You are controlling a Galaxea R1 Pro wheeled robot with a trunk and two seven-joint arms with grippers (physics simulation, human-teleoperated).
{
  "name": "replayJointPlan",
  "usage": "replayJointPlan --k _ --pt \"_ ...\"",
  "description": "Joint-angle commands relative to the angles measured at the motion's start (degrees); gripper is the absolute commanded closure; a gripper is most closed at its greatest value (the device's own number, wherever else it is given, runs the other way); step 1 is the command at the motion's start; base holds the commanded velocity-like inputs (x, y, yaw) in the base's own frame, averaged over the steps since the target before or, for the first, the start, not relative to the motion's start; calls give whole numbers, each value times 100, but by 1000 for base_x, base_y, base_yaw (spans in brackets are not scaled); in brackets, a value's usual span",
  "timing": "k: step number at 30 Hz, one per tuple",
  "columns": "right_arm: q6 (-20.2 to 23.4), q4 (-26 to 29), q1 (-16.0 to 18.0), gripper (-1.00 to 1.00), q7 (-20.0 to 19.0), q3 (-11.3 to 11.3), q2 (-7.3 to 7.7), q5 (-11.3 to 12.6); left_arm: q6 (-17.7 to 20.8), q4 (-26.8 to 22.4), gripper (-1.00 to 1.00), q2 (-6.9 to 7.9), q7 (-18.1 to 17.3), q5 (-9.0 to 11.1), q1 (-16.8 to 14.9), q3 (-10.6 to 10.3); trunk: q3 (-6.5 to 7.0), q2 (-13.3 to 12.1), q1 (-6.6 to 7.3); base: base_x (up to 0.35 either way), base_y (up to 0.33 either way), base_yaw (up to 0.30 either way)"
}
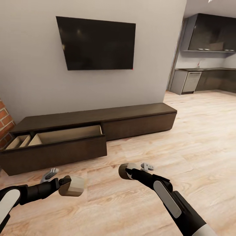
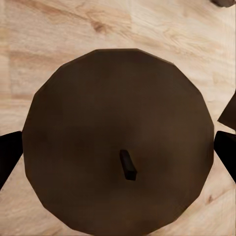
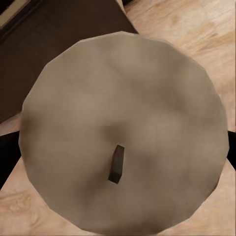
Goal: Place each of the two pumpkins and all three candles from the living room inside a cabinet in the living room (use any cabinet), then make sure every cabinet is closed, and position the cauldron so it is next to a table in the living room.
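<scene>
**Two candles held over the floor by the open cabinet**

Down low in the head view, each gripper holds a short round candle above the wooden floor (image 1: 196, 131). The left gripper (image 1: 67, 186) is closed around the left candle (image 1: 74, 186), which lies on its side and looks pale with a darker end. In the left wrist view the same candle (image 2: 118, 137) shows its round brown top with a small dark wick (image 2: 128, 165), and a black finger (image 2: 9, 152) sits at each side of it. The right gripper (image 1: 129, 172) is closed around the right candle (image 1: 125, 170), and much of this candle is hidden behind the gripper. In the right wrist view the candle (image 3: 123, 132) shows a pale grey-beige top with a small dark wick (image 3: 116, 169).

Just past the grippers stands the cabinet (image 1: 98, 126), long, low and dark brown, against the grey wall (image 1: 29, 65). Its left drawer (image 1: 55, 144) is pulled out. The inside is pale beige and split into parts. I can see only part of the inside, so I cannot tell what lies at the bottom. The right half of the cabinet is shut.

A black TV (image 1: 96, 43) hangs on the wall over the cabinet. A bit of red brick (image 1: 4, 123) is cut off at the left edge. Far off at the right is a dark kitchen (image 1: 206, 59), small and hard to make out.
</scene>
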State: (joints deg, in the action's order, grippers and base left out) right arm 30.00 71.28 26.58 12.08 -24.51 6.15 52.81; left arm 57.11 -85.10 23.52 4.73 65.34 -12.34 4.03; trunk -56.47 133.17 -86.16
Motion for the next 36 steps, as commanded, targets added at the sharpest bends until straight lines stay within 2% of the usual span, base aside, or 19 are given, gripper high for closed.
replayJointPlan --k 1,8,20,22,27,36 --pt "-11 16 5 100 52 -9 7 73 19 6 100 -1 40 103 -5 5 -7 3 -1 191 275 280" --pt "-32 9 5 100 69 -7 8 65 19 26 100 4 39 109 -5 19 -13 3 -1 91 310 140" --pt "-30 0 5 100 75 -17 1 72 19 28 100 4 44 98 -5 19 -13 3 -1 154 290 280" --pt "-33 0 5 100 72 -18 0 72 19 28 100 15 43 95 -5 19 -13 3 -1 286 139 292" --pt "-40 0 5 100 58 -11 8 68 16 28 100 181 36 116 -5 19 -13 3 -1 313 36 279" --pt "-47 1 5 100 49 -10 9 63 18 28 100 208 37 126 -5 19 -13 3 -1 300 6 41"
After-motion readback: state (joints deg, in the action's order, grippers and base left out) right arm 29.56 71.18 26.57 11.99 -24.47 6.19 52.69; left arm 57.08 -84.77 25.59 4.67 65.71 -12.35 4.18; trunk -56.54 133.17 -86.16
